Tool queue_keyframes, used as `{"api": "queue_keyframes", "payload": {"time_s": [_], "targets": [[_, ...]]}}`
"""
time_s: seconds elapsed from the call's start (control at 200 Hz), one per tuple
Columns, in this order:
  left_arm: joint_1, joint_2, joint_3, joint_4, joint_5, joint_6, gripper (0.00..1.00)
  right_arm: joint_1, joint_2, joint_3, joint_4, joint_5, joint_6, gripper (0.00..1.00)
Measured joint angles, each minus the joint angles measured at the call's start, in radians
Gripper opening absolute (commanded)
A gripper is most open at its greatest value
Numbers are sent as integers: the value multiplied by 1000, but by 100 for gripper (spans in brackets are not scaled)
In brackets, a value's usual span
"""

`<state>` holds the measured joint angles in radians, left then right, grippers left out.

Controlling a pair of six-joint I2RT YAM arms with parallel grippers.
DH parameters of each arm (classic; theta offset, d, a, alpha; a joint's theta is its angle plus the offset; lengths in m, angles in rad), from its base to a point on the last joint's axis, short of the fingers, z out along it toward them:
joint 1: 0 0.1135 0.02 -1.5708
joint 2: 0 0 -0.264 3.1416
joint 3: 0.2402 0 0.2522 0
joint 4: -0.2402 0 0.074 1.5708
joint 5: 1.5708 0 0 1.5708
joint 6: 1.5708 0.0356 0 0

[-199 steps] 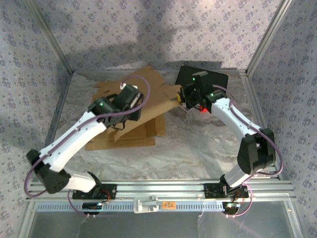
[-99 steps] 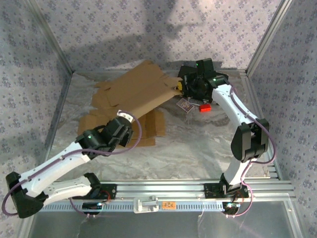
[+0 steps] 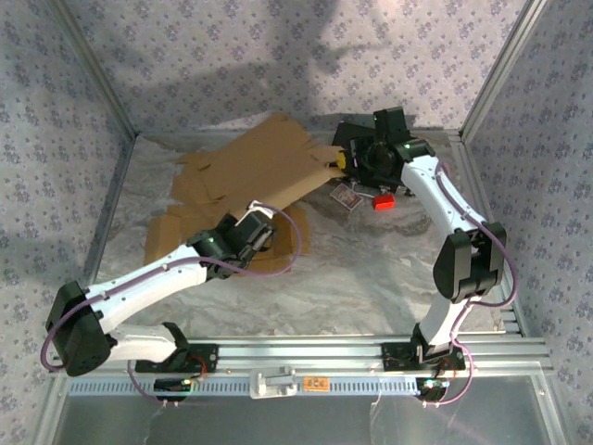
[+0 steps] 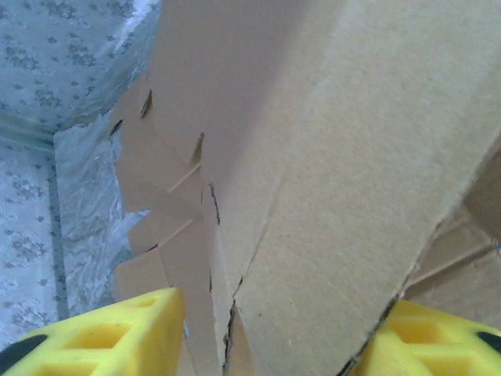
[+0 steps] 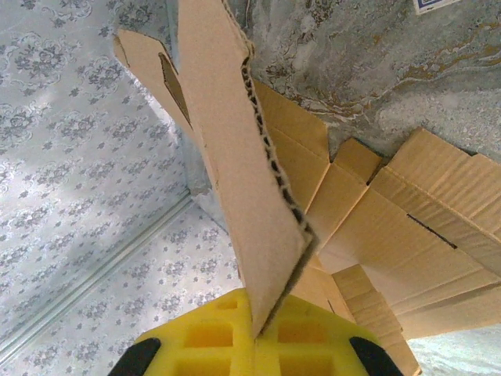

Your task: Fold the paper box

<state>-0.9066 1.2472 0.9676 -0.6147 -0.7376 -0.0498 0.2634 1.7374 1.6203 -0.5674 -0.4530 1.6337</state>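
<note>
From where I stand, the flattened cardboard box (image 3: 246, 167) sits left of centre on the table (image 3: 371, 278). Its long axis runs from the near left corner up toward the far right. The upper panel is tilted up off the flaps lying flat beneath it. The right gripper (image 3: 335, 165) is clamped tight on the panel's far-right corrugated edge, which the right wrist view shows running into the closed yellow fingers (image 5: 211, 337). The left gripper (image 3: 266, 229) straddles the panel's near edge with its fingers (image 4: 102, 333) partly apart; I cannot tell whether they press it. The box's far edge lies close to the back wall. The near and right areas of the table are open, apart from a small card (image 3: 346, 197), a red object (image 3: 384, 203), a small metal tool and a large black object at the back right.
</note>
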Motion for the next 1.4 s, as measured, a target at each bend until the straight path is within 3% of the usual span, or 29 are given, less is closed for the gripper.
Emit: {"api": "queue_keyframes", "payload": {"time_s": [0.085,0.225,0.41,0.5,0.74,0.919,1.144,1.404], "targets": [[18,0,0,21,-5,24,0,-6,0,4,-6,-4,0,0],[36,-2,0,37,27,92,0,-11,0,8,-13,-11,0,0],[55,-17,57,14,88,140,0,-12,-2,73,-59,6,-68,49],[82,-16,146,-23,125,139,0,-13,-42,93,-86,55,-138,62],[119,69,433,-162,252,111,0,10,-288,117,-219,292,-230,63],[127,207,621,-280,298,84,0,234,-387,164,-291,503,-216,65],[127,301,744,-407,307,73,0,338,-229,335,-346,560,-170,65],[114,338,821,-472,298,48,0,372,5,483,-394,497,-98,55]]}}
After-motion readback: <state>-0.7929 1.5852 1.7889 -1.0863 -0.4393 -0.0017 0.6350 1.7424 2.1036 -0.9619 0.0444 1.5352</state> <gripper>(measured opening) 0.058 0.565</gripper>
